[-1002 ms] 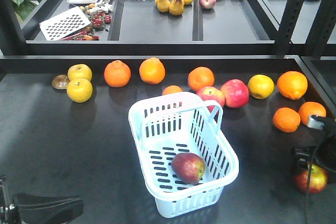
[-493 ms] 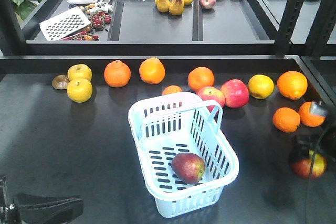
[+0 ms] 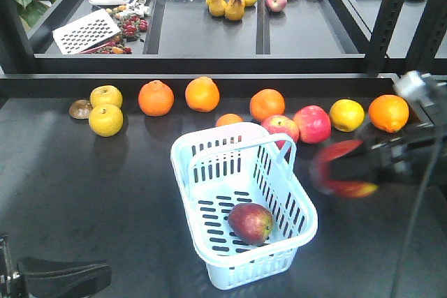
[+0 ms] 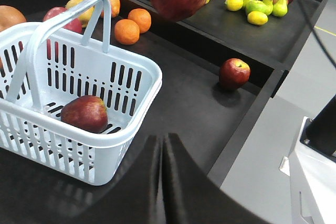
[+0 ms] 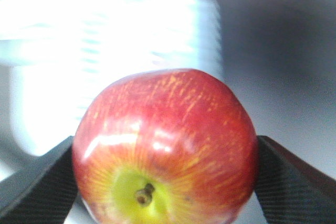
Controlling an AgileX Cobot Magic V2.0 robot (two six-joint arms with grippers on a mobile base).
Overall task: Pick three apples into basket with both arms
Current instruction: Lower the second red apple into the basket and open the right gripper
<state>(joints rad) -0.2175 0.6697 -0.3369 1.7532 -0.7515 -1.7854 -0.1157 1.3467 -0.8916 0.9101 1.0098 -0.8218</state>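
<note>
Just right of the basket and clear of the tabletop, the held apple (image 3: 343,169) hangs clamped between the fingers (image 5: 38,188) of the right gripper (image 5: 165,182). It is motion-blurred in the front view. Seen close, it is glossy red with fine yellow streaks, a bright highlight, and a yellow-green hollow around a short brown stem. One finger presses on each flank. A second apple (image 3: 250,222), dark red with a yellowish patch, lies on the slotted floor of the basket (image 3: 244,270), toward its near end. A third apple (image 4: 234,73), red with a yellow flush, rests on the tabletop (image 3: 84,186) near its edge, well apart from the basket. The basket is pale blue, with one thin handle raised. The left gripper (image 4: 161,148) hovers low by the basket's near corner, its fingers pressed together on nothing. Behind the basket, oranges (image 3: 156,98), yellow fruit (image 3: 105,120) and a glossy red apple (image 3: 312,123) line the rear of the tabletop. The shelf beyond holds pears (image 3: 227,3) and a grater (image 3: 87,31).
</note>
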